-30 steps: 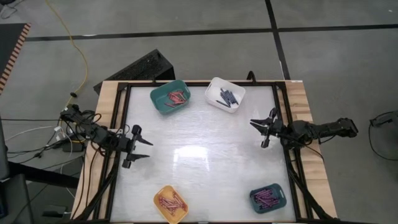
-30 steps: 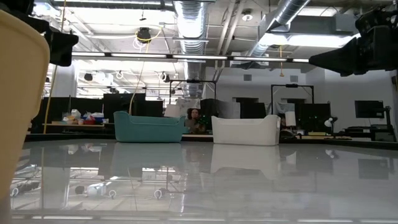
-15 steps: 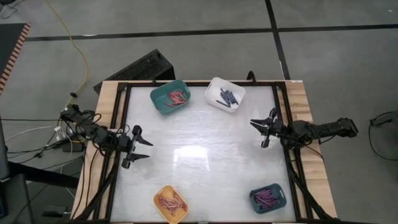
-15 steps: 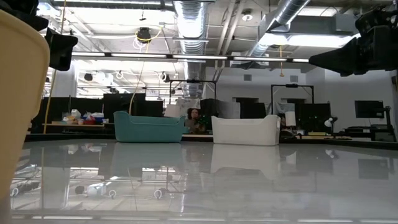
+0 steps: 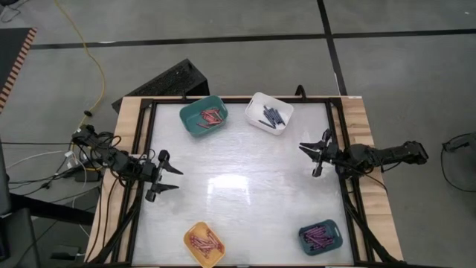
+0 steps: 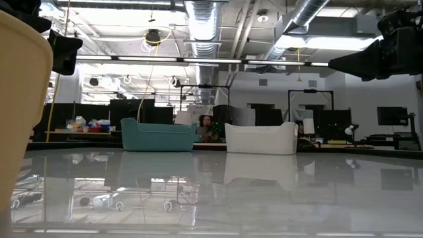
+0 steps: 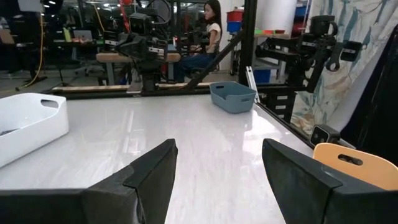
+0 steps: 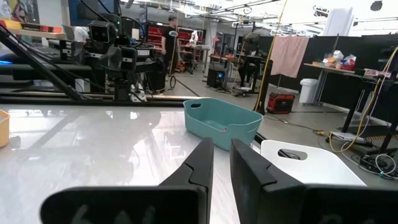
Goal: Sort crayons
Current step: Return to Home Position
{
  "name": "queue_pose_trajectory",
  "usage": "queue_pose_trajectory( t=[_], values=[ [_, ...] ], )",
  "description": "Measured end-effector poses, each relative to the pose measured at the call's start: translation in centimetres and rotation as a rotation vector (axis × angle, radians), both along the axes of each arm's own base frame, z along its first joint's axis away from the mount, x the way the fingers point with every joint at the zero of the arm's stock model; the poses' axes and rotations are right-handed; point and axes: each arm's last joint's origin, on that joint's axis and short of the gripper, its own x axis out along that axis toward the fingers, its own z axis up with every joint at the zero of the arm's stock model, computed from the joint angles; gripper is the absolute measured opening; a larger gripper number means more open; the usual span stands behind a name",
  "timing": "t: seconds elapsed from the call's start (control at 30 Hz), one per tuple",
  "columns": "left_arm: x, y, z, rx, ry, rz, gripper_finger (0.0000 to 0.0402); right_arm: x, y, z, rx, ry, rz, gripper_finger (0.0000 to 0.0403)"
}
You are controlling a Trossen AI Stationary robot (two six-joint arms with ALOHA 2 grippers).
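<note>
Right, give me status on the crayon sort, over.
Left claw open, empty, at the table left edge. Right claw nearly shut, empty, at the right edge. Crayons in the four bins, none seen loose. Nothing in the way.

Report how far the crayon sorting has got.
Done, it seems: crayons lie in the teal bin, white bin, yellow bin and blue-grey bin, and the high view shows none loose on the table. In hand: nothing; the left tool and right tool hang empty over the table's left and right edges. Remaining: apparently only parking the arms.
</note>
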Motion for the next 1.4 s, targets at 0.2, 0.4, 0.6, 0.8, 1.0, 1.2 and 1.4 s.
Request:
queue_pose_trajectory(
  t=[0.2,0.4,0.6,0.8,1.0,1.2,1.4],
  values=[
    [0.0,0.0,0.0,-0.002,-0.002,-0.001,0.0228,0.0,0.0,0.0,0.000,0.000,0.000,0.0061],
    [0.1,0.2,0.0,-0.002,-0.002,0.029,0.0228,0.0,0.0,0.0,0.000,0.000,0.000,0.0061],
    [0.6,1.4,0.0,0.005,-0.004,0.112,0.0228,0.0,0.0,0.0,0.000,0.000,0.000,0.0061],
    [0.9,2.8,0.0,0.006,-0.003,0.251,0.0228,0.0,0.0,0.0,0.000,0.000,0.000,0.0061],
    [1.0,3.9,0.0,0.006,-0.003,0.374,0.0228,0.0,0.0,0.0,0.000,0.000,0.001,0.0061],
    [1.0,4.7,0.0,0.006,-0.002,0.452,0.0228,0.0,0.0,0.0,0.000,0.000,0.000,0.0061],
    [1.0,5.4,0.0,0.006,-0.002,0.525,0.0228,0.0,0.0,0.0,0.000,0.000,0.000,0.0061]
  ],
)
